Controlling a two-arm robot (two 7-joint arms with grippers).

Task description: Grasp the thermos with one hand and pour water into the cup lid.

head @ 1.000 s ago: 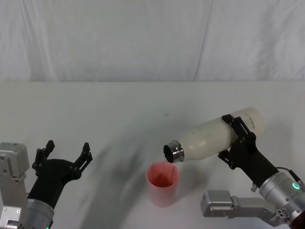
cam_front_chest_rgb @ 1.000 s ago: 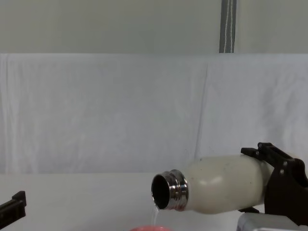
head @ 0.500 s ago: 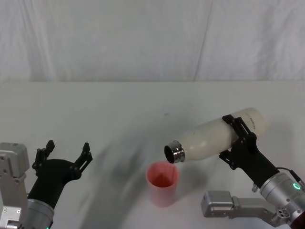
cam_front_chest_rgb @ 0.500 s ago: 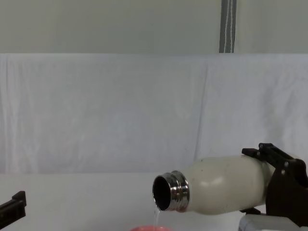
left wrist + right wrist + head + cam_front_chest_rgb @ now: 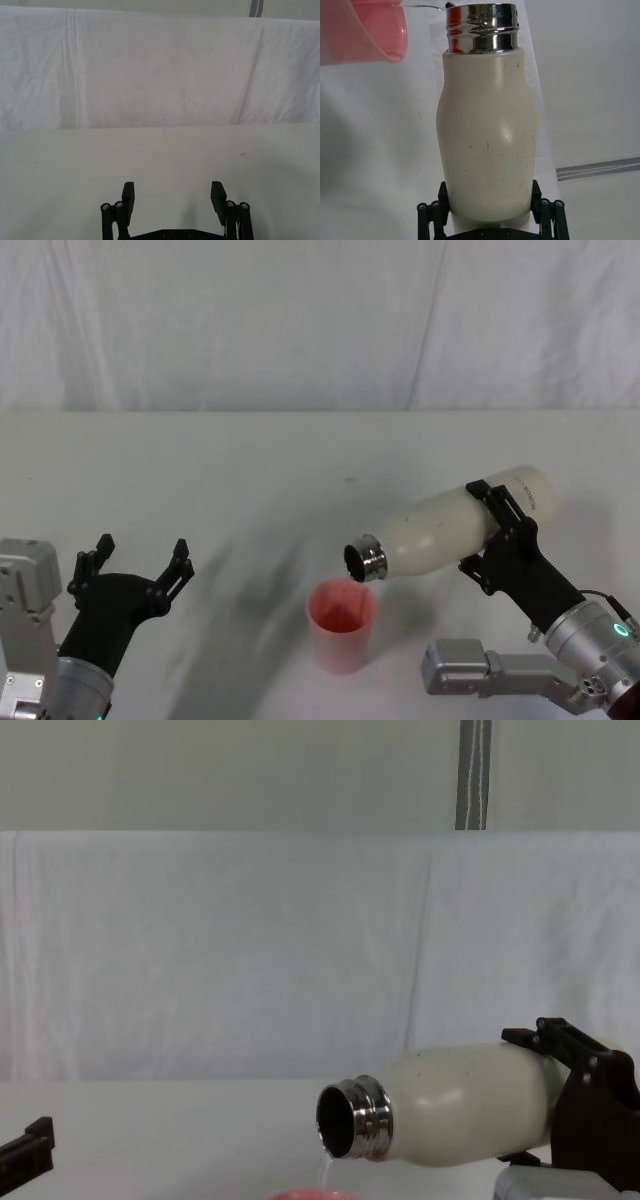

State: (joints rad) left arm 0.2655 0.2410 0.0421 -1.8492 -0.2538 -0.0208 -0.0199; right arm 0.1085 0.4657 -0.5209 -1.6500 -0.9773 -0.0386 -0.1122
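The cream-white thermos (image 5: 450, 523) lies tilted, nearly on its side, in the air at the right, held around its lower body by my right gripper (image 5: 500, 530), which is shut on it. Its steel neck (image 5: 350, 1118) points down and left, and a thin stream of water (image 5: 322, 1170) falls from the mouth into the pink cup lid (image 5: 341, 624) standing upright on the table just below. The right wrist view shows the thermos (image 5: 487, 135) lengthwise with the cup lid's rim (image 5: 365, 32) by the neck. My left gripper (image 5: 135, 560) rests open at the near left, apart from both.
A white table (image 5: 250, 470) runs back to a white cloth backdrop (image 5: 320, 320). A grey part of my right arm (image 5: 480, 668) sits low at the near right, beside the cup lid. The left wrist view has bare table (image 5: 160, 155) ahead of the open fingers (image 5: 128, 197).
The thermos stays in almost the same tilted pose over the cup lid, and water keeps running. The left arm has not moved.
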